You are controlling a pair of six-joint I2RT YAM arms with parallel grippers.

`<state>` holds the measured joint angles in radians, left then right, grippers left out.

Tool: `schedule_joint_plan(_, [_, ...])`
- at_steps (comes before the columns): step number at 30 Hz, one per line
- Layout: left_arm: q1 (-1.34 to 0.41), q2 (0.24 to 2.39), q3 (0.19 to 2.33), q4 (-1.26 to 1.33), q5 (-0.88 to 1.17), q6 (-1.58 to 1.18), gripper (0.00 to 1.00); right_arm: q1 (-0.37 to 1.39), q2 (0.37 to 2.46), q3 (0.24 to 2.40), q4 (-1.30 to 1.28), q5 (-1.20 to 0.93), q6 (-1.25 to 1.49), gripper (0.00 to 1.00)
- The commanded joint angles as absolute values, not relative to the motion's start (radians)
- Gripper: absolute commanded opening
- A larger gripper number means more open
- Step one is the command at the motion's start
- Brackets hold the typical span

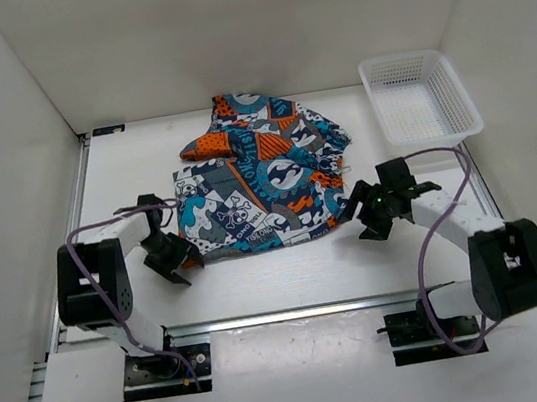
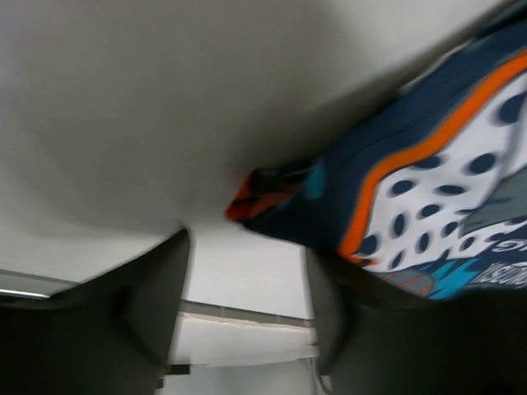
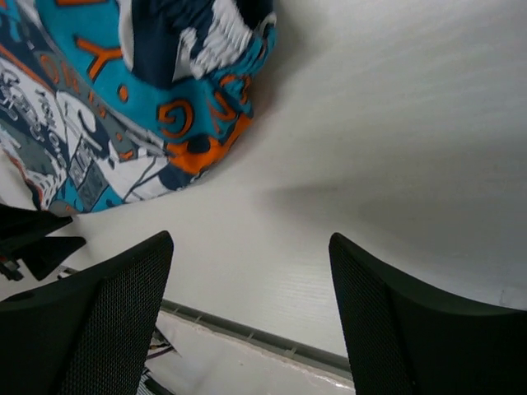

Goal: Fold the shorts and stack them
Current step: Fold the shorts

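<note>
The printed shorts lie spread and partly bunched on the white table, teal, orange, white and navy. My left gripper is open at the shorts' near left corner; in the left wrist view that corner hangs just past the right finger, with its tip between the jaws. My right gripper is open and empty just off the shorts' near right corner; the right wrist view shows the cloth edge beyond the fingers.
A white mesh basket stands at the back right of the table. White walls enclose the table on three sides. A metal rail runs along the near edge.
</note>
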<state>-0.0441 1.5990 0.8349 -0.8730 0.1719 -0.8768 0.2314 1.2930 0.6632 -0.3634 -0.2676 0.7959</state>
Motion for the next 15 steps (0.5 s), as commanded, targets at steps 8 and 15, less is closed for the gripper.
schedule_joint_plan(8, [-0.058, 1.712, 0.963, -0.778, 0.124, -0.861, 0.10, 0.235, 1.549, 0.836, -0.222, -0.235, 0.755, 0.79])
schedule_joint_plan(15, [-0.067, 1.712, 0.982, -0.778, 0.124, -0.861, 0.10, 0.256, 1.654, 0.884, -0.189, -0.226, 0.755, 0.37])
